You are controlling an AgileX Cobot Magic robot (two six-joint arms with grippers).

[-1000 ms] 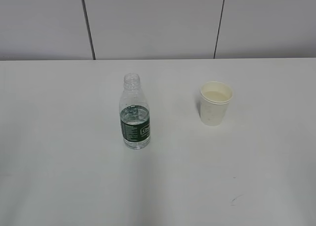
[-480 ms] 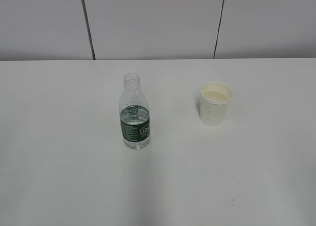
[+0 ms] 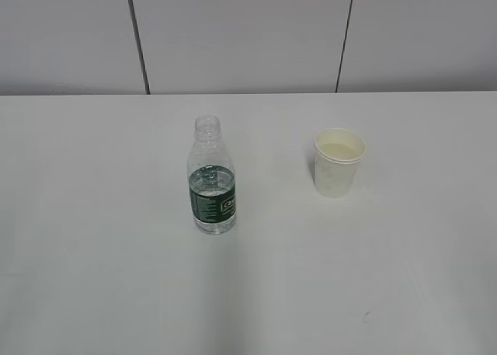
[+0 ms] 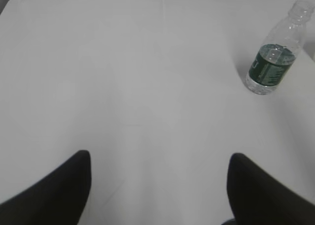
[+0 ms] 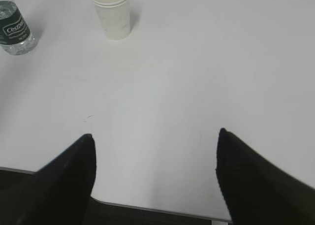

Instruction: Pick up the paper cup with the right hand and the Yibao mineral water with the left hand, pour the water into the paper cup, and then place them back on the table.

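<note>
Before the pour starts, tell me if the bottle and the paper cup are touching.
Apart. The exterior view shows bare table between the Yibao mineral water and the paper cup; the right wrist view shows the same gap.

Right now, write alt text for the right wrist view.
A white cup stands upright near the top of a white table, with a green-labelled bottle at the top left corner. The open end effector frames the bottom, its two dark fingers spread wide and holding nothing.

Lab-like — bare white table [image 3: 93, 277], grey panelled wall [image 3: 241, 36].
</note>
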